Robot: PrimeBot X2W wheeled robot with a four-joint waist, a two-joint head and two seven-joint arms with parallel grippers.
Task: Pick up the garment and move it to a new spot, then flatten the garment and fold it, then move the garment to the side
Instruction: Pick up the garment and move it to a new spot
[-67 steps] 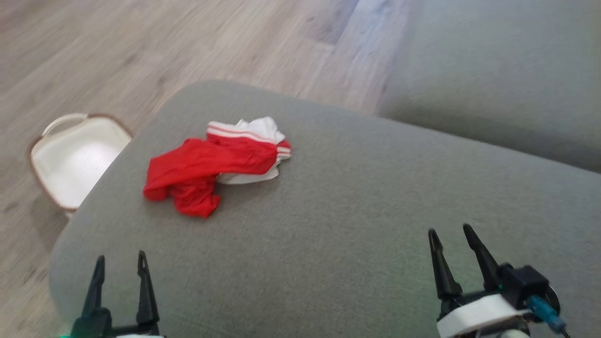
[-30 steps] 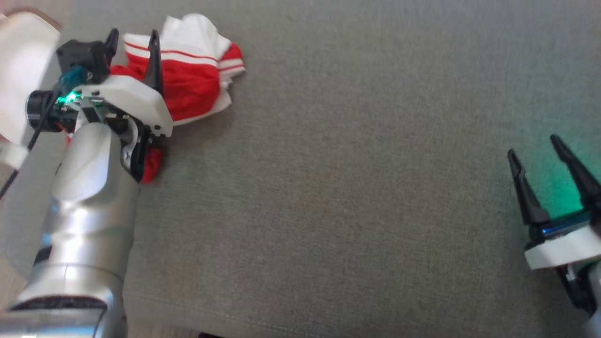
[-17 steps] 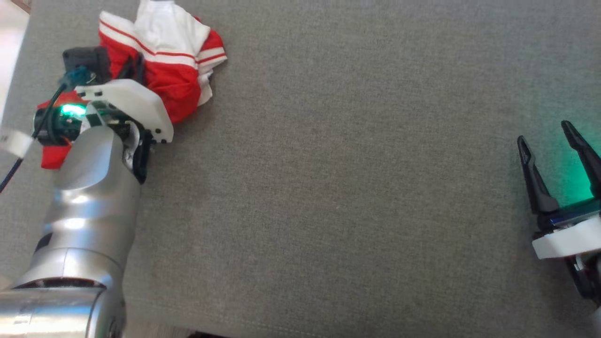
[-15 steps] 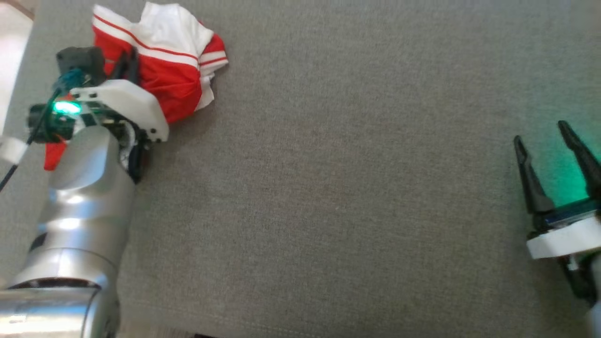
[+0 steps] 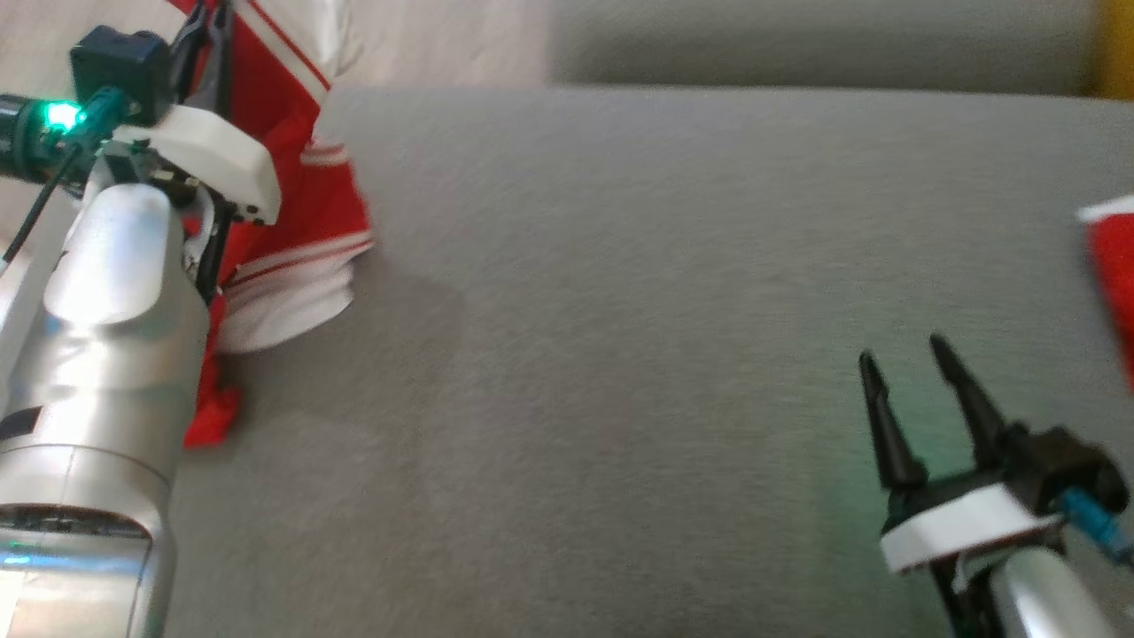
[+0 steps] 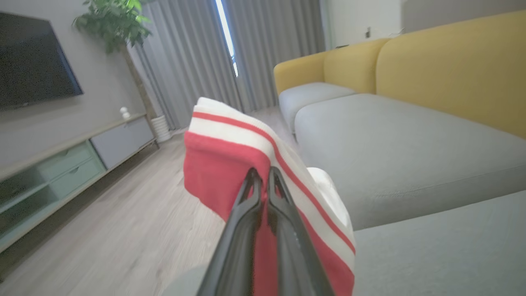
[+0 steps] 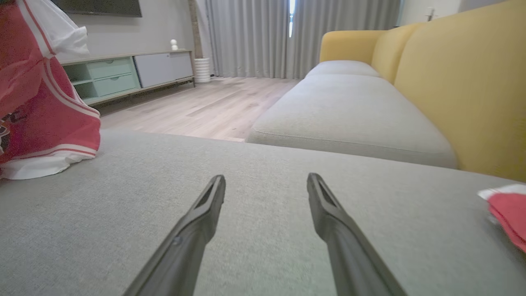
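1. Left gripper (image 5: 208, 31): jaws now clamped tight on a fold of the red-and-white garment (image 5: 292, 204). A second ago they stood wide open, astride the crumpled heap
2. The left wrist view confirms the grip: both dark fingers are pressed together, with striped red cloth draped over and around their tips
3. Garment position: no longer a flat heap on the grey cushion (image 5: 620, 310). It hangs from the raised left gripper at the far left of the cushion, partly opened out by its own weight
4. In the right wrist view the white lower hem looks to be touching the cushion surface, or only just off it; I cannot tell which. In the head view a red corner trails low beside the left forearm
5. Right gripper (image 5: 904, 354): released, fingers spread, nothing between them. It hovers over bare cushion at the near right, well apart from the garment
6. The head camera has tilted since the earlier frames, so the shift of the whole picture is not motion of the cloth
7. Second red-and-white item (image 5: 1112, 283) lies at the right edge of the cushion, untouched and near the right gripper
8. Judgement: the pick-up is achieved and the carry to a new spot is in hand. Flattening, folding and setting aside are all outstanding
9. Risk: it is a single pinch on one fold, so the cloth may slip or drag along the cushion during the carry. The bare middle of the cushion looks a suitable place to set it down
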